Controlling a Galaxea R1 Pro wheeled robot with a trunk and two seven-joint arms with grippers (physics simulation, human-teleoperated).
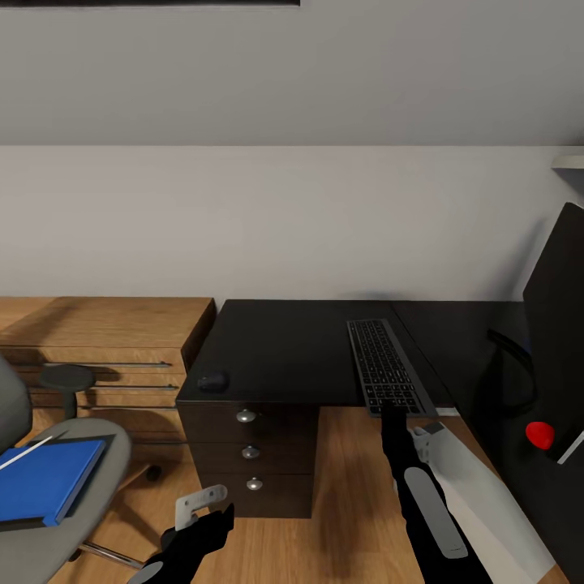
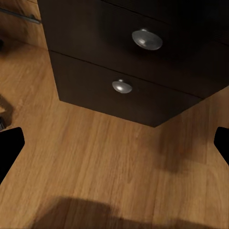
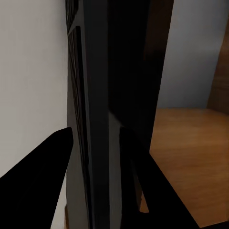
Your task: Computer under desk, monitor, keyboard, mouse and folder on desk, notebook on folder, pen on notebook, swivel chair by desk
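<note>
I take the keyboard as my landmark: it lies on the glossy black worktop, its near end jutting a little past the front edge. My right claw is at that near end. In the right wrist view its two dark fingers sit either side of the keyboard's thin edge, closed in on it, so I read it as gripping the keyboard.

Left of the keyboard, well apart, the mouse rests near the worktop's front left corner, above the drawer unit with its round silver knobs. Right of the keyboard stands the monitor, seen almost edge-on, with its thin black stand curving down to the worktop.

Far left of the keyboard and lower, the swivel chair stands on the wooden floor, apart from the worktop. The blue folder lies on its seat.

My left claw hangs low in front of the drawer unit. In the left wrist view its fingertips are spread wide with nothing between them; beyond them lie floor and two drawer knobs.
</note>
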